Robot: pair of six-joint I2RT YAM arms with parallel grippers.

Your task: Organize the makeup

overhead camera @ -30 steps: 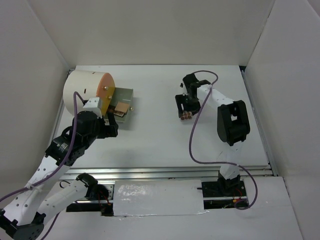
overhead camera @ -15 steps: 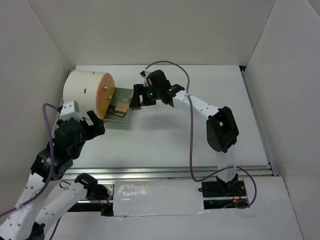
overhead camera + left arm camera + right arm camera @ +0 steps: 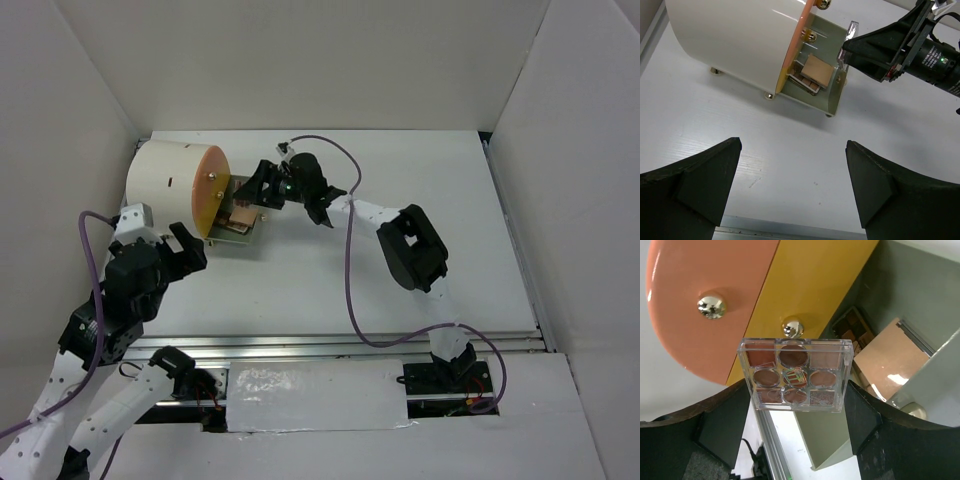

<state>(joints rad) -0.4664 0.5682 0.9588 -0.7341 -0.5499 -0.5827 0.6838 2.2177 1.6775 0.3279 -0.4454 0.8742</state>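
Right wrist: right hand clamped on clear palette at open drawer; next, probably lowering it in. Left hand apart.

L arm, R arm: white links | blk joints+fingers | purple cables

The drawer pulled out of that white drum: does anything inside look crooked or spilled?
Nothing is spilled or damaged. The peach palette lies askew in the drawer, resting partly on a brown palette rather than flat. A clear palette is held at the drawer's edge, not yet in.
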